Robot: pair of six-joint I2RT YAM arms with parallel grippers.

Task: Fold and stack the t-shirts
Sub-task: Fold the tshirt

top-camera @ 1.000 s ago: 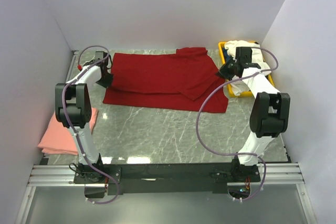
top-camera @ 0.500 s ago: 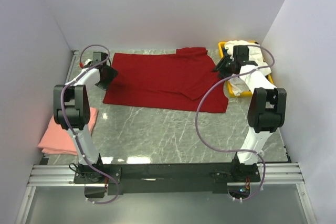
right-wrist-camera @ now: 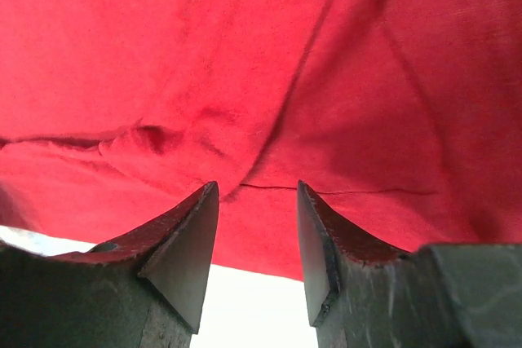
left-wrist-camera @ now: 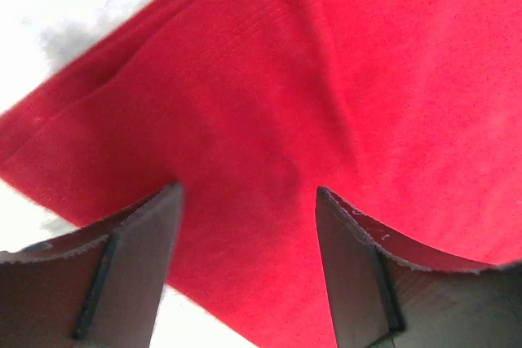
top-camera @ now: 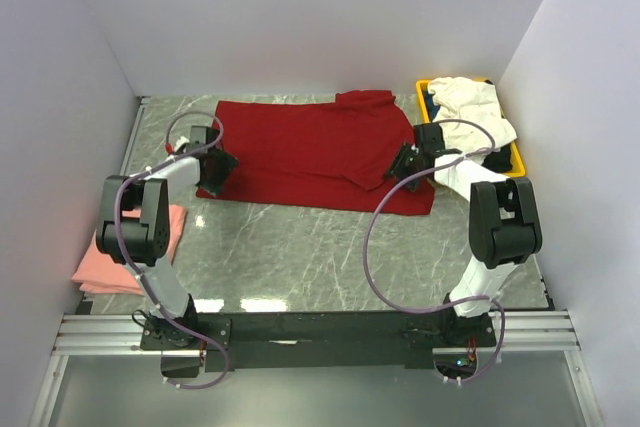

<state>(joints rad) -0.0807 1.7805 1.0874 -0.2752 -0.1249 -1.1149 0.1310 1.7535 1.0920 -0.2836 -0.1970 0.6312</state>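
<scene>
The large dark red t-shirt [top-camera: 300, 152] lies spread flat at the back middle of the table, one sleeve folded over its right part. My left gripper [top-camera: 218, 169] hovers open over its left near corner, with red cloth [left-wrist-camera: 326, 79] below the fingers and nothing pinched. At the shirt's right edge my right gripper [top-camera: 405, 163] is open too, above a seam in the red cloth [right-wrist-camera: 269, 79]. A salmon-pink t-shirt [top-camera: 120, 255] lies folded at the table's left. The white t-shirt [top-camera: 472, 107] is heaped in the bin.
The yellow plastic bin [top-camera: 424, 99] stands at the back right corner behind my right arm. White walls close in the table on the left, back and right. Bare marble tabletop [top-camera: 320, 247] stretches in front of the red shirt.
Both grippers have opened and let go of the red shirt, then moved toward the near side along its left and right edges. The shirt now lies flat.
</scene>
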